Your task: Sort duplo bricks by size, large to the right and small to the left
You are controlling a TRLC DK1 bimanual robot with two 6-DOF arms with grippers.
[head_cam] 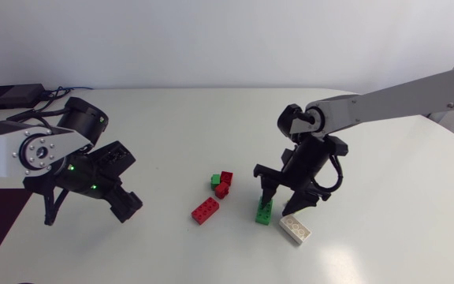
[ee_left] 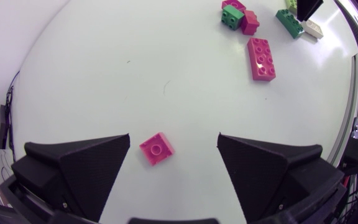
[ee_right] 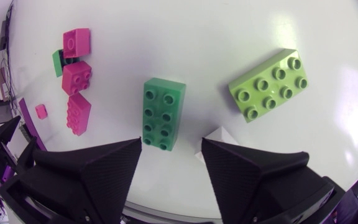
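Head view first: where did the two claws stand?

— The left claw [head_cam: 89, 210] hung low over the counter [head_cam: 385, 197], its own bulk hiding whatever lay beneath. The right claw [head_cam: 278, 203] stood over a long green brick [head_cam: 265, 211], with a pale long brick [head_cam: 295, 228] just beside one finger. A long red brick [head_cam: 205, 211] and a clump of small bricks [head_cam: 222, 183] lay beyond its other finger, between the two claws.

— And the left wrist view?

— It showed what the head view could not: a small red brick [ee_left: 156, 149] flat on the counter between the left claw's fingers, a little askew to them and touching neither. That claw was released.

— Right wrist view?

— The right claw was released too, fingers spread. The green brick lay just ahead of the gap, nearer one finger, running lengthwise away from the claw. The pale brick lay ahead of the other finger, apart from the green one. The head view showed both arms at once.

— How to do the step well?

— I judged each claw was lining up a grasp. The right one should shift until the green brick sat centred, then close across its narrow width without nudging the pale brick. The left one should square itself to the small brick's flat sides, drop straight and close.
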